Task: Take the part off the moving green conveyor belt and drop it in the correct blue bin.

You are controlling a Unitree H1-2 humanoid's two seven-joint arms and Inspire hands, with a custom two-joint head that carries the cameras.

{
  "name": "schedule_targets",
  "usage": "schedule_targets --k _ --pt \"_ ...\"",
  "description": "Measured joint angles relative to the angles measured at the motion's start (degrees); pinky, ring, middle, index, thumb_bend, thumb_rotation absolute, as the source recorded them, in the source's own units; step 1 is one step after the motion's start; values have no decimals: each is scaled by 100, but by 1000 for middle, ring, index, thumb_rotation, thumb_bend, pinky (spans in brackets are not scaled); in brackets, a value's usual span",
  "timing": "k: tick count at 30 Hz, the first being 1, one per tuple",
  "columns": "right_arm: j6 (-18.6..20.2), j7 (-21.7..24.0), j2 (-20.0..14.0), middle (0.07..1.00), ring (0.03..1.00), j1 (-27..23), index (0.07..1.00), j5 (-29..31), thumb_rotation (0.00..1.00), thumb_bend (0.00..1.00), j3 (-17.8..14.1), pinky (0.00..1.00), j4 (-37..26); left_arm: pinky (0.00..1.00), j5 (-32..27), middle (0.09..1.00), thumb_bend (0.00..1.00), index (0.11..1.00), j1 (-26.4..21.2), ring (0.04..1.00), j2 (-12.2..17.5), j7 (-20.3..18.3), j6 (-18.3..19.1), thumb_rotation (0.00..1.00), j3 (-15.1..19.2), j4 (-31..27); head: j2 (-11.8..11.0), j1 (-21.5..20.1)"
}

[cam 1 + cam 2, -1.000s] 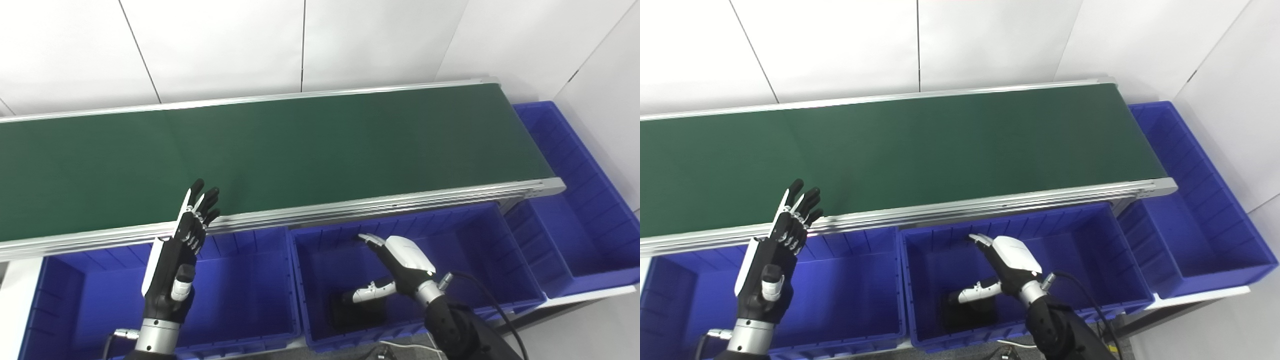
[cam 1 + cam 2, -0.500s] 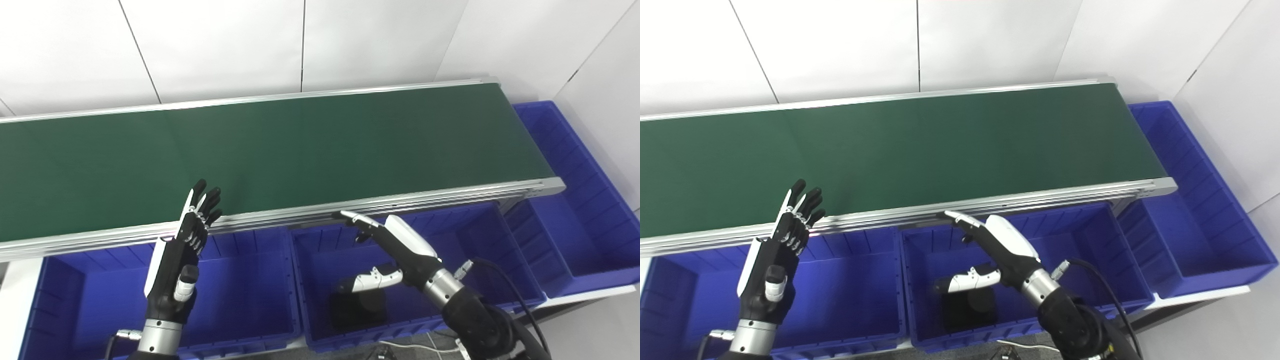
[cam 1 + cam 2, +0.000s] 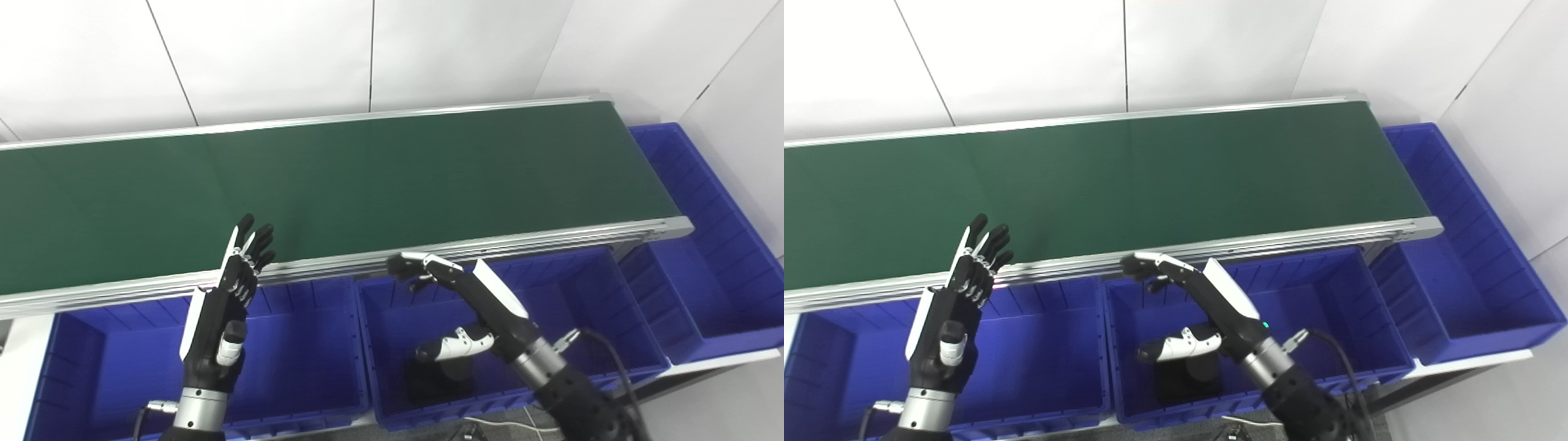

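L hand [image 3: 220,306]: raised upright at belt's near rail, fingers straight and spread, holds nothing.
Belt [image 3: 343,184]: flat matte green conveyor, aluminium side rails, bare.
Left bin [image 3: 294,361]: blue ribbed plastic, below belt rail.
R hand [image 3: 484,306]: over middle bin, fingers extended toward rail, thumb apart, holds nothing.
Middle bin [image 3: 588,343]: blue, below rail.
Part [image 3: 438,383]: dark, on middle bin floor.
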Motion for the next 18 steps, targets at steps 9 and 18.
schedule_targets --k 9,18 --pt "-981 -358 396 991 963 -153 980 59 925 1000 -116 883 1071 902 327 931 950 1000 80 944 44 15 -306 971 -22 105 -114 352" --pt "-1161 -646 487 992 963 -122 989 241 923 1000 -76 886 1530 872 637 928 952 1000 134 944 147 172 -429 966 -115 342 -238 581"
